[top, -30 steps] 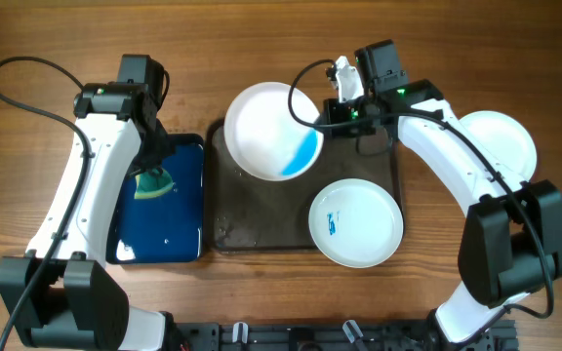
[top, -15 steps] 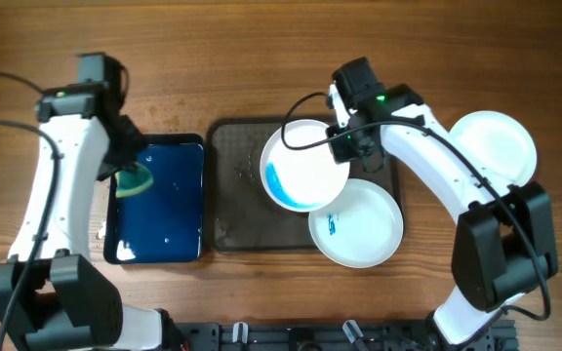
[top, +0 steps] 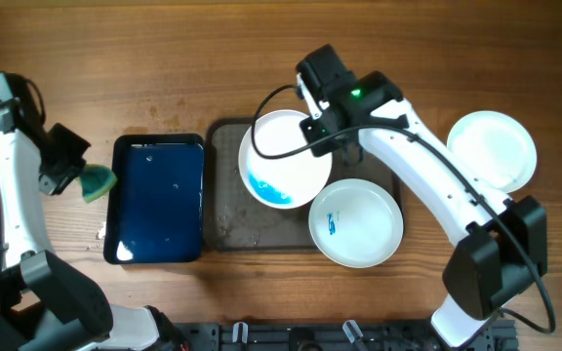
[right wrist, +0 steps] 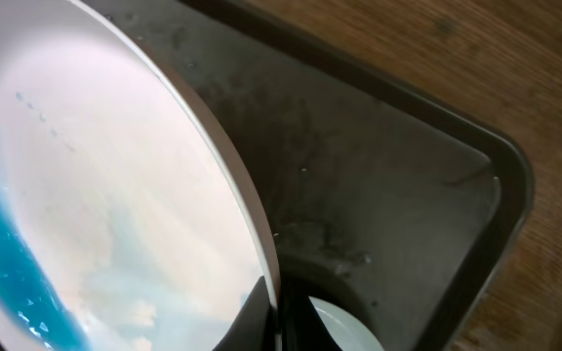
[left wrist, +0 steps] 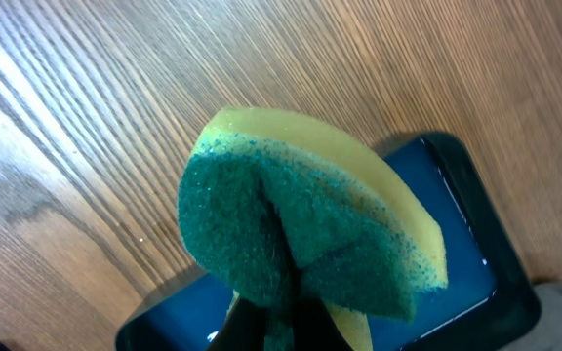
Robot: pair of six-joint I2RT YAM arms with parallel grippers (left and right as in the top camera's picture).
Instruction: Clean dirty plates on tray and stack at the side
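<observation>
My right gripper (top: 328,135) is shut on the rim of a white plate (top: 283,161) with a blue puddle at its lower left, held tilted over the dark tray (top: 224,210). In the right wrist view the plate (right wrist: 96,195) fills the left, pinched at its edge between the fingers (right wrist: 276,317), with the tray (right wrist: 388,195) below. A second plate (top: 356,222) with a small blue smear lies at the tray's lower right. A third white plate (top: 493,148) sits on the table at the far right. My left gripper (top: 78,174) is shut on a green-yellow sponge (top: 98,181), which also shows in the left wrist view (left wrist: 301,229), left of the blue tray.
A smaller dark blue tray (top: 158,200) holding water lies left of the dark tray and shows in the left wrist view (left wrist: 457,263). A cable loops over the held plate. Bare wood table (top: 164,58) surrounds everything.
My right gripper has rotated the plate above the tray, the blue liquid pooling low. My left arm has swung left, taking the sponge from above the blue tray to beside it.
</observation>
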